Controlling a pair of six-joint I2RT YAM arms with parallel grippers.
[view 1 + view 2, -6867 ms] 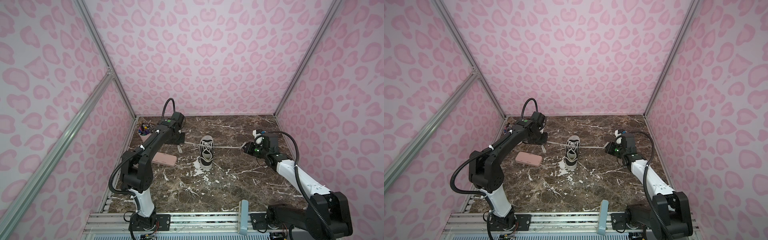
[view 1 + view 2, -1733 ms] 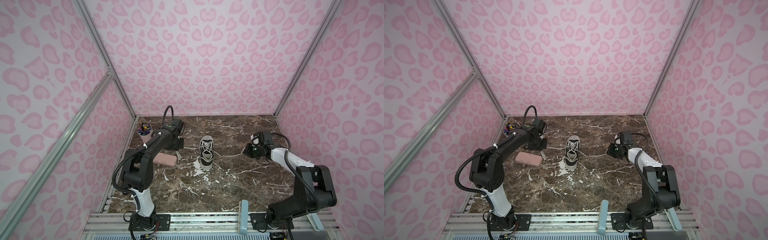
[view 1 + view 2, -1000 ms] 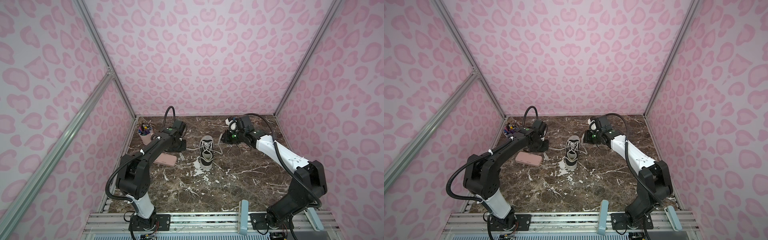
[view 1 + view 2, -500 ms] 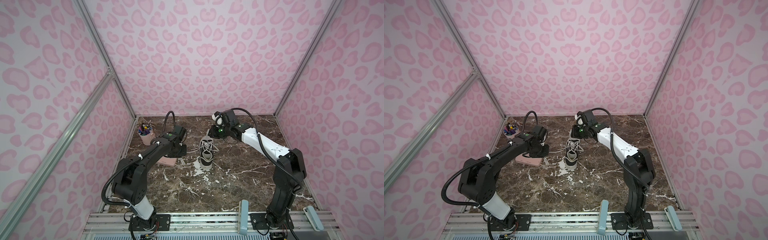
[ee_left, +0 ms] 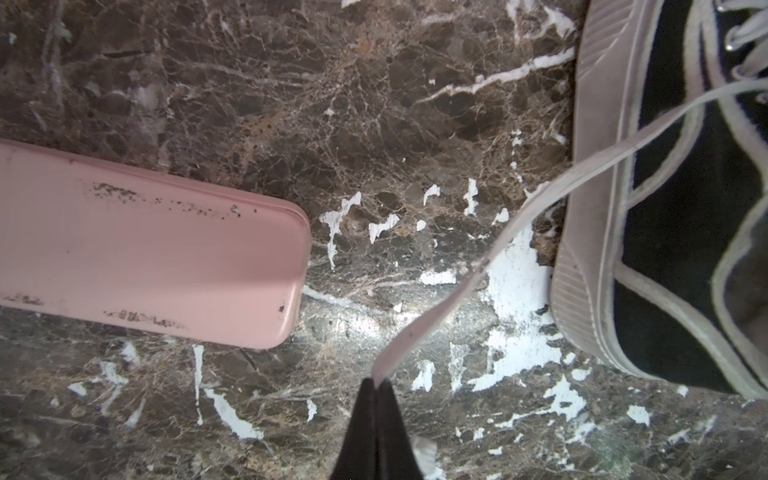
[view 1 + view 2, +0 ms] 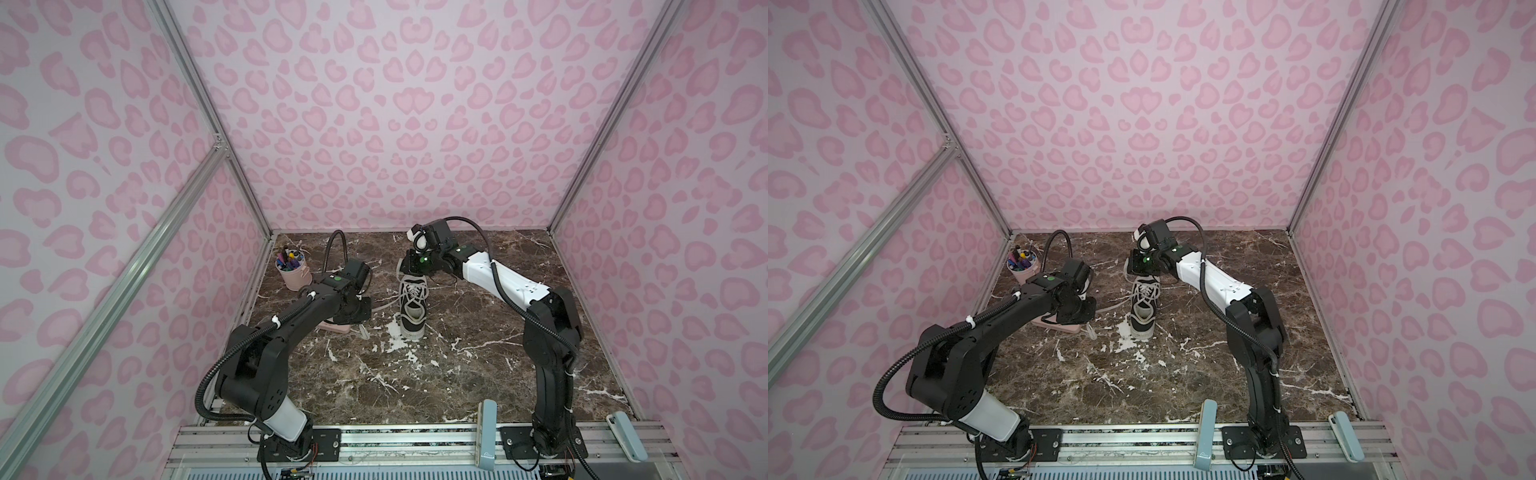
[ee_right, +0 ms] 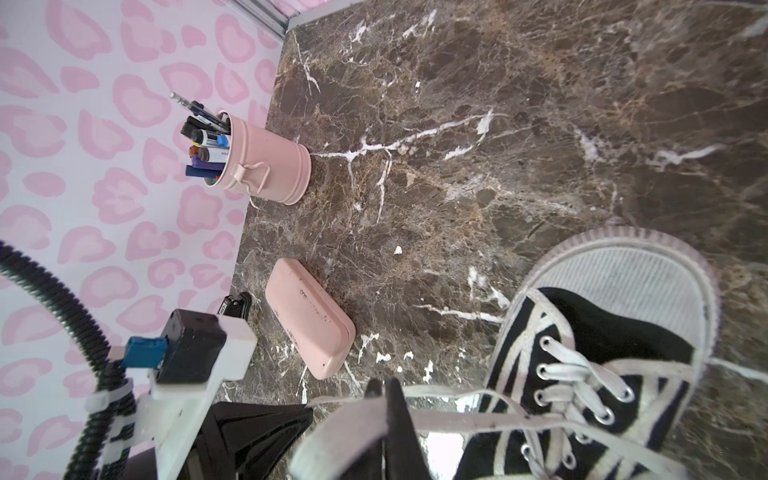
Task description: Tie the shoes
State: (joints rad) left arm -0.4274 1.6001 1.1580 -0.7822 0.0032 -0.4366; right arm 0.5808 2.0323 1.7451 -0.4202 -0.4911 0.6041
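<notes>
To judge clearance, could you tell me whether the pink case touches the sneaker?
No, a stretch of bare tabletop separates the pink case from the sneaker.

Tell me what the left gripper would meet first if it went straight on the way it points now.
Most likely the bare marble tabletop between the pink case and the sneaker. The left gripper, shut on a white lace, points down at it; depth is unclear.

A pink case (image 5: 145,245) lies near a pen-filled pink cup (image 7: 266,166) on the marble tabletop (image 6: 415,374).
</notes>
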